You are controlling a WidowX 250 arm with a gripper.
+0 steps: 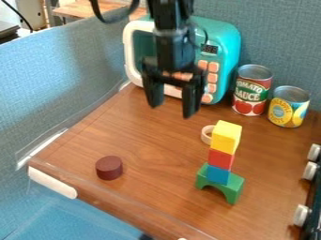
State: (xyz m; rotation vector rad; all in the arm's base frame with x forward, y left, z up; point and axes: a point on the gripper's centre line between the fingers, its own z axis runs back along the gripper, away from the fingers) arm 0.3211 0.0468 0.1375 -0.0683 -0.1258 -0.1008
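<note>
My black gripper (172,99): fingers apart, nothing between them, above the brown wooden tabletop (147,145).
Stacked: green arch block (234,186), blue cube (218,175), red cube (220,159), yellow block (225,138) on top.
Off the stack: dark-red cylinder (109,168), front left; pale ring (205,134), partly behind the yellow block.
Print: lettering on the red-and-green metal can (252,91) and yellow-and-blue metal can (288,107); digits on the teal toy microwave (224,40).

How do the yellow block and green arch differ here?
The yellow block sits on the red block; the green arch stands on the table, under the blue block. The yellow block is a plain box, while the green arch has a curved cutout beneath and spreads wider. Both are single-coloured.
</note>
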